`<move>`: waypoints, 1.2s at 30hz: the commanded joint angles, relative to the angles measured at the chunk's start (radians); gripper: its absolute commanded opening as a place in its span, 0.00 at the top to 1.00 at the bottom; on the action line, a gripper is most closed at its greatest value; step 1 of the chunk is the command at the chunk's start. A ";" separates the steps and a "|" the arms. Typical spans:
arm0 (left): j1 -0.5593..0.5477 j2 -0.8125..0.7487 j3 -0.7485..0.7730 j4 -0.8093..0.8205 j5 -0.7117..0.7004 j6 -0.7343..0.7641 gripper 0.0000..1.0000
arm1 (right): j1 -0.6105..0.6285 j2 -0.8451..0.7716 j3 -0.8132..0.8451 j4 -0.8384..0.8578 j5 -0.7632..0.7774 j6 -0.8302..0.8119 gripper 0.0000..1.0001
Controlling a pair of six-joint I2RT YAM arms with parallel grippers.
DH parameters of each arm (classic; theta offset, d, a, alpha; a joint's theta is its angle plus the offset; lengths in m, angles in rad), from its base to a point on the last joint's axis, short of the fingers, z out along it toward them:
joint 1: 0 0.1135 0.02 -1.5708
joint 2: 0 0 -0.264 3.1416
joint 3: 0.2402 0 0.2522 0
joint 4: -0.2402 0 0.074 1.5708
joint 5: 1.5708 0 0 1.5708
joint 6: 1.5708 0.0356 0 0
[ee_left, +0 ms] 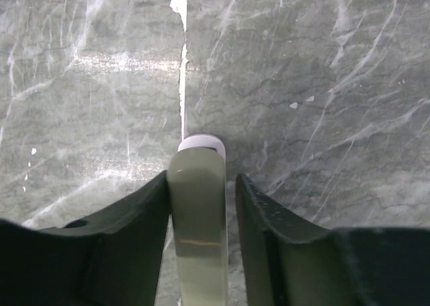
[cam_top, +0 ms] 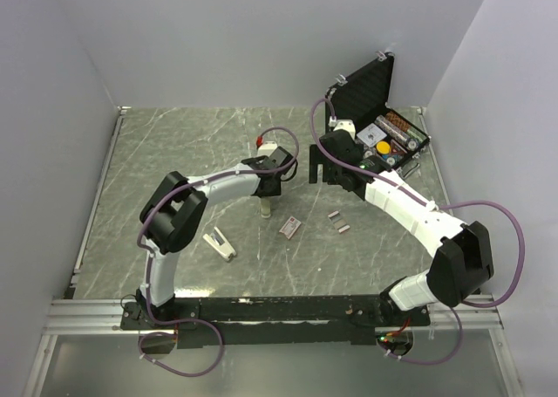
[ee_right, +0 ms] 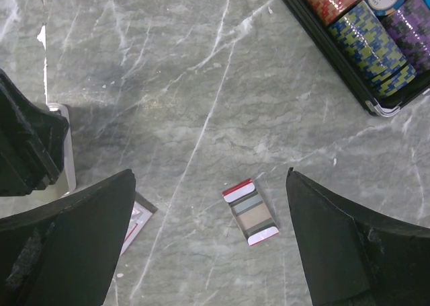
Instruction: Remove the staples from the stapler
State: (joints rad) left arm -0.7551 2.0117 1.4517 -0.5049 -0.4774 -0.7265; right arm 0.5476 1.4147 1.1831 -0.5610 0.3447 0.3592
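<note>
Item 1, table: grey marble top.

Item 2, right gripper: spread wide and empty, hanging over the table.

Item 3, left gripper: my fingers bracket the stapler. One touches it, a gap shows at the other, so it is not yet clamped.

Item 4, stapler: stands on end left of the pink box, long axis vertical, white rounded end down. Risk, as I judge it: one-sided contact could tip it or push it sideways.

Item 5, staples: short strips lying flat right of the box, long axes slanted.
</note>
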 commanded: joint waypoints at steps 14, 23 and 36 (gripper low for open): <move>-0.026 -0.140 -0.092 0.058 0.037 0.062 0.99 | 0.006 0.004 0.009 -0.017 0.020 0.011 0.00; -0.027 -0.381 -0.227 0.181 0.290 0.286 0.99 | 0.005 -0.117 -0.053 0.073 -0.117 -0.072 0.00; -0.027 -0.590 -0.249 0.117 0.753 0.486 0.99 | 0.006 -0.316 -0.031 0.010 -0.558 -0.244 0.03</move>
State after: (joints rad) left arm -0.7788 1.4864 1.1992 -0.3862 0.0738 -0.3286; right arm 0.5476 1.1889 1.1275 -0.5529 -0.0143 0.1925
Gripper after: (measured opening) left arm 0.361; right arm 0.983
